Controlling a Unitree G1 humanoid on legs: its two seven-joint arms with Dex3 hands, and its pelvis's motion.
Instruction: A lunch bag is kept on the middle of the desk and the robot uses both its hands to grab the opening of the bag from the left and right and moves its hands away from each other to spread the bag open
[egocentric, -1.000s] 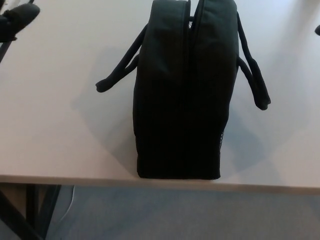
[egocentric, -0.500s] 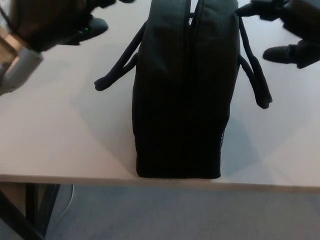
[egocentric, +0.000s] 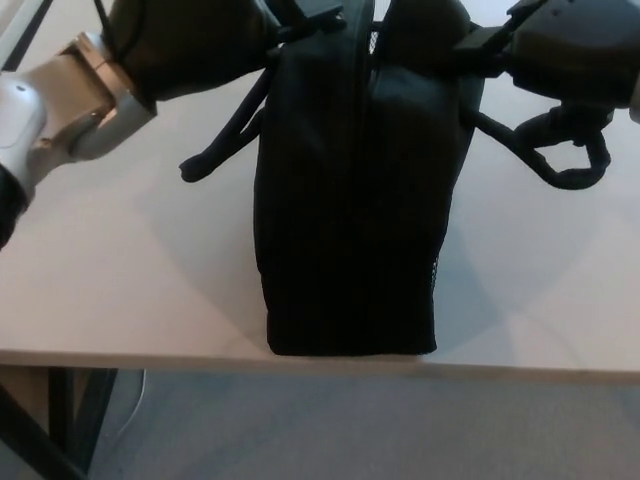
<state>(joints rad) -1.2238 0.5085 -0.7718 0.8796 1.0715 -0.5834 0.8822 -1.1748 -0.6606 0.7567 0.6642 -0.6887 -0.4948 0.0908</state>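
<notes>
Black lunch bag (egocentric: 350, 200) stands upright mid surface (egocentric: 120, 280), near front edge, zip slit on top running away from camera.

Left robot hand (egocentric: 195, 40) pressed against bag's left top rim, right robot hand (egocentric: 560, 50) against right top rim: one each side of slit, placed for outward pull.

Whether fingers actually pinch fabric: cannot tell, black on black.

Right strap (egocentric: 560, 150) looped under right hand; left strap (egocentric: 225, 140) droops onto surface.

Slit barely parted; spreading judged not yet done.
</notes>
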